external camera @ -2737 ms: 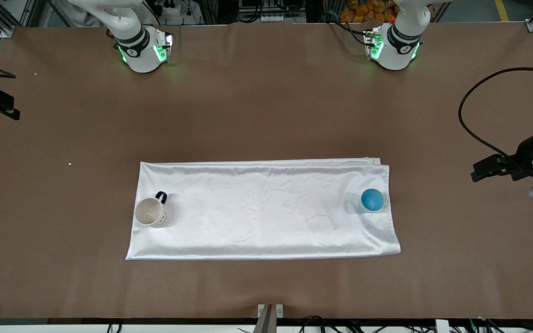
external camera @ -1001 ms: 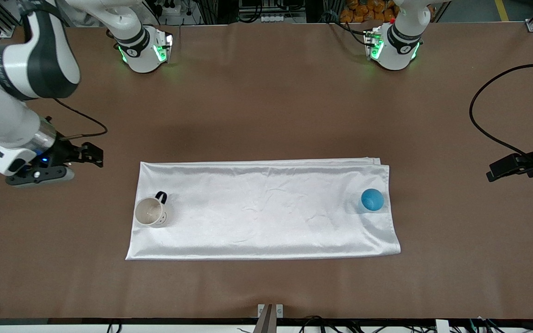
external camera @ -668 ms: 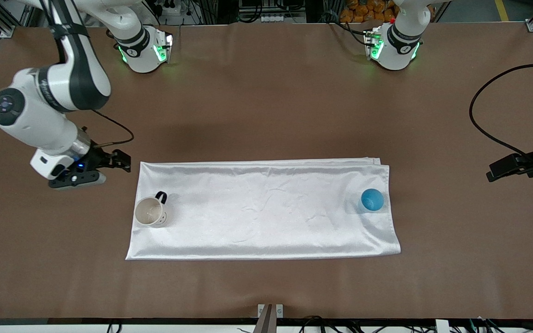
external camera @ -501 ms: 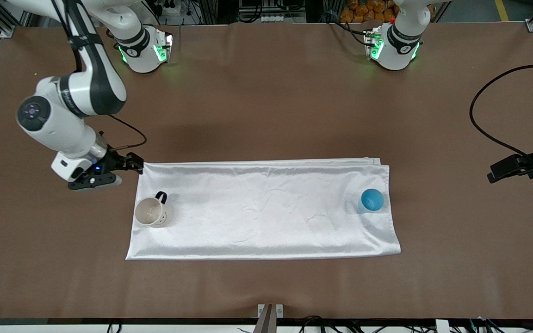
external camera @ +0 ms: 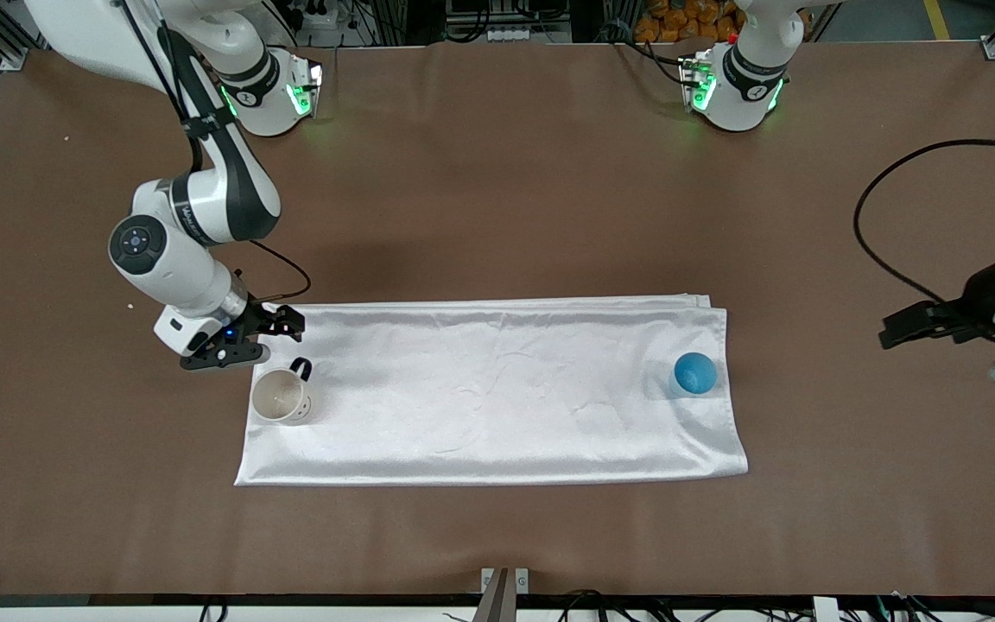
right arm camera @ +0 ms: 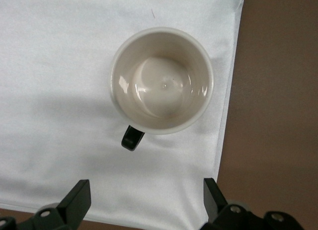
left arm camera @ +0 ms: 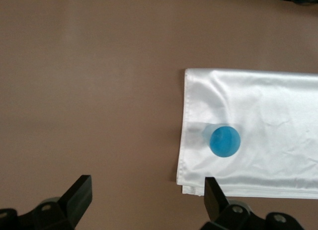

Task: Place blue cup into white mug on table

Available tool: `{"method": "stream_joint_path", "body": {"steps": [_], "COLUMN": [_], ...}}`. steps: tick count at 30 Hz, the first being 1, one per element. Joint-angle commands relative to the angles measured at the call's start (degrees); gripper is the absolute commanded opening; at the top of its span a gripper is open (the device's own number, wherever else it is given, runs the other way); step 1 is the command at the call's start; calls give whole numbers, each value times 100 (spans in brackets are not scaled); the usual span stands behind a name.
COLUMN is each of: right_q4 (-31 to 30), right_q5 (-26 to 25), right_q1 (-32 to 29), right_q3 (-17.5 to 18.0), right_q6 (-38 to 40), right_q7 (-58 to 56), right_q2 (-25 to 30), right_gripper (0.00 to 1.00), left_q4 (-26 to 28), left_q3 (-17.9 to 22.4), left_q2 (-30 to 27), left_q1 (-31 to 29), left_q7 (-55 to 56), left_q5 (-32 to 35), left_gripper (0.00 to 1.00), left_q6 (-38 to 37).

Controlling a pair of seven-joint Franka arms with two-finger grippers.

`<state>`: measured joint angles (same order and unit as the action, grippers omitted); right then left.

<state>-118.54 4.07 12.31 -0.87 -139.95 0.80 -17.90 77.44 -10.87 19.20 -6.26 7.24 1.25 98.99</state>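
Note:
The white mug with a dark handle stands upright and empty on a white cloth, at its end toward the right arm. The blue cup stands on the cloth's end toward the left arm. My right gripper is open and empty, over the cloth's corner beside the mug. In the right wrist view the mug lies beyond the open right gripper. My left gripper is open and empty over the bare brown table, apart from the cup. The left wrist view shows the cup beyond the left gripper.
The cloth lies flat along the middle of the table, folded double at its edge toward the left arm. A black cable loops above the table at the left arm's end. Both arm bases stand along the edge farthest from the front camera.
My right arm has swung in from the table's end to the cloth's corner beside the mug. My left gripper has barely moved. Mug and cup have not moved.

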Motion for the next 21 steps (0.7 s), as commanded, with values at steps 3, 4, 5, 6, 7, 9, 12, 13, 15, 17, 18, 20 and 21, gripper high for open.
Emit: {"method": "stream_joint_path", "body": {"steps": [3,4,5,6,7,9,12,13,15,17,18,20,21], "right_q4": [59,68,68,76,76,94,94,94,94,111,120,147,155], "right_q5": [103,103,103,103,103,94,94,94,94,94,94,94,94], "right_q1": [-18,-18,-26,-35,-35,-44,-44,-35,-35,-35,-35,-35,-35], "right_q3": [-1,-1,-1,-1,-1,-1,-1,-1,-1,-1,-1,-1,-1], "right_q6": [-102,-102,-102,-102,-102,-120,-312,-400,-524,-594,-603,-638,-647], "right_q7": [35,35,35,35,35,35,35,35,35,35,35,35,35], "right_q2": [-117,-117,-117,-117,-117,-187,-336,-397,-477,-556,-591,-653,-662], "right_gripper": [100,100,100,100,100,100,100,100,100,100,100,100,100], "left_q4": [-27,-27,-27,-27,-27,-27,-27,-27,-27,-18,-18,-10,-10], "left_q3": [-12,-12,-3,-12,-3,-3,6,6,-3,-3,-3,6,14], "left_q2": [295,339,400,444,514,629,787,831,928,1042,1095,1200,1253], "left_q1": [371,388,397,415,441,450,467,476,476,485,485,555,642], "left_q7": [445,445,454,454,454,445,454,454,480,489,489,498,507], "left_q5": [121,121,121,121,121,130,130,130,130,130,130,139,139], "left_gripper": [100,100,100,100,100,100,100,100,100,100,100,100,100], "left_q6": [270,314,367,419,489,604,788,850,929,1043,1096,1184,1245]}}
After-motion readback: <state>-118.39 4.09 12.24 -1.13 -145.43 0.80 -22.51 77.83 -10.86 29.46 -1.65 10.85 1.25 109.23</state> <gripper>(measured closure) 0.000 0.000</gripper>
